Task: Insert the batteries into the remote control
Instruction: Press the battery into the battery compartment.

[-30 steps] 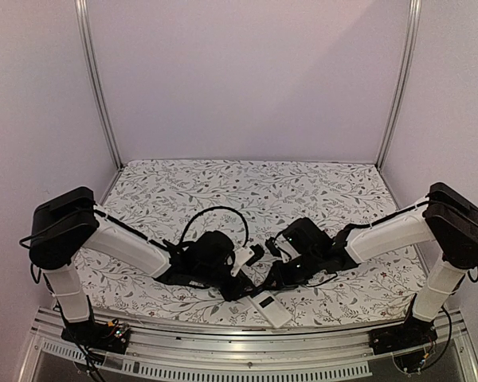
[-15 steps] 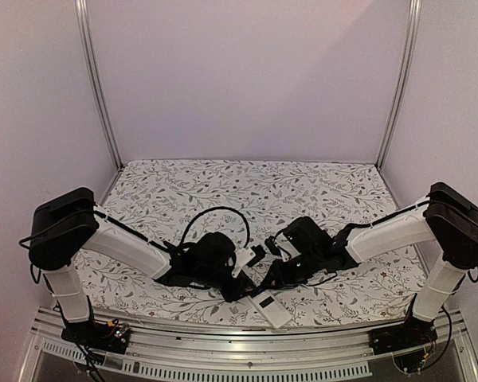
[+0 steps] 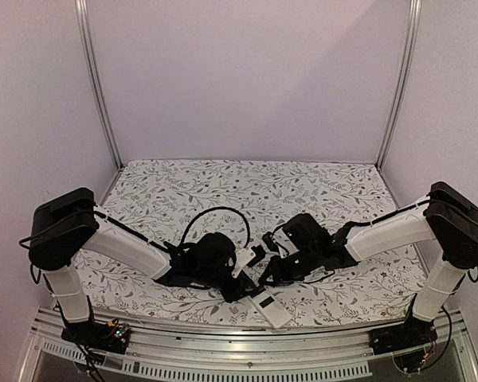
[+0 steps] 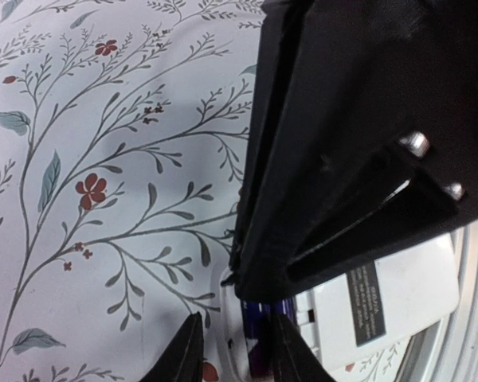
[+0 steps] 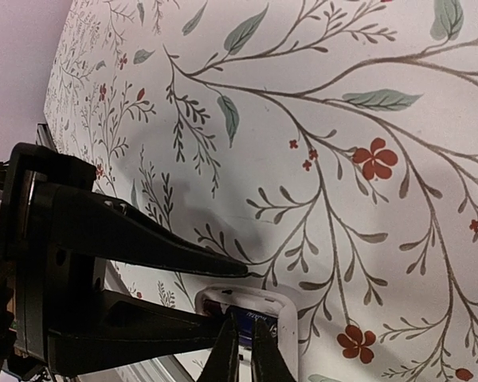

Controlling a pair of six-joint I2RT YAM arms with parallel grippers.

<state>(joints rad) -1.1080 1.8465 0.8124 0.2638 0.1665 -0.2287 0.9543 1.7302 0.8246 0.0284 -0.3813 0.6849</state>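
The right fingers (image 5: 225, 355), almost closed and empty, hover at the battery (image 5: 242, 319) in the slot of the remote (image 5: 285, 315) just beyond their tips, likely to seat it; the left fingers (image 4: 184, 355) straddle that end, perhaps bracing it; whether they clamp, I cannot tell.

Both arms reach inward and low, forearms sloping down from raised elbows, grippers meeting near the centre front.

Left arm (image 3: 127, 248): left gripper (image 4: 237, 354) partly closed, its fingers (image 4: 185, 350) straddling the end of the remote control (image 4: 398, 294).

Right arm (image 3: 386, 231): wrist pitched downward. Right gripper (image 5: 245, 354) fingers drawn almost together, only a slit between the tips, which sit just beside the left fingertips.
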